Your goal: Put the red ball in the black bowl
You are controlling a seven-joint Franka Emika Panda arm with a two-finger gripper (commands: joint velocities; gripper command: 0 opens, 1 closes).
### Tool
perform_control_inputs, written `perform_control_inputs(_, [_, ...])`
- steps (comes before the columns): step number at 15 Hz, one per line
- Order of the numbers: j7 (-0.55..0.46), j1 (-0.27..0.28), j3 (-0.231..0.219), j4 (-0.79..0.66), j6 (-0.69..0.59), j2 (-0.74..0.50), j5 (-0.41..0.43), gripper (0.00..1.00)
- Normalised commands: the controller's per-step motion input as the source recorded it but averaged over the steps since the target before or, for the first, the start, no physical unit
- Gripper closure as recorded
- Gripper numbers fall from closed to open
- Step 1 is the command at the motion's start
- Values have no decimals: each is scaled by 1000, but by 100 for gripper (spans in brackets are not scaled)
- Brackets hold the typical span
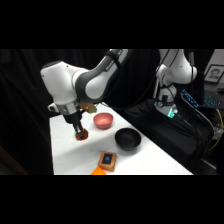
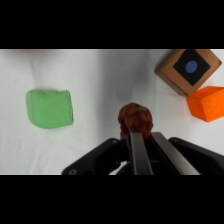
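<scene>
The red ball is small, round and red-orange, and sits between the tips of my gripper, which is shut on it. From the side, the gripper comes down over the left part of the white table with the ball at its tip, close above the tabletop. The glossy black bowl stands to the right of the gripper, apart from it, and is out of the wrist view.
A pink-red bowl stands behind the black bowl. A brown cube with a blue dot and an orange block lie near the table's front edge. A green block lies left of the ball.
</scene>
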Motion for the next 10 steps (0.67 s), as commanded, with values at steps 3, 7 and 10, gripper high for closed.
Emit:
perform_control_inputs(3, [-45,54,-5,-664,84,-599,-7,95])
perform_control_inputs(7, [-8,78,14,-670,154,-575,-15,95])
perform_control_inputs(10, [40,81,27,-661,219,-555,-36,95])
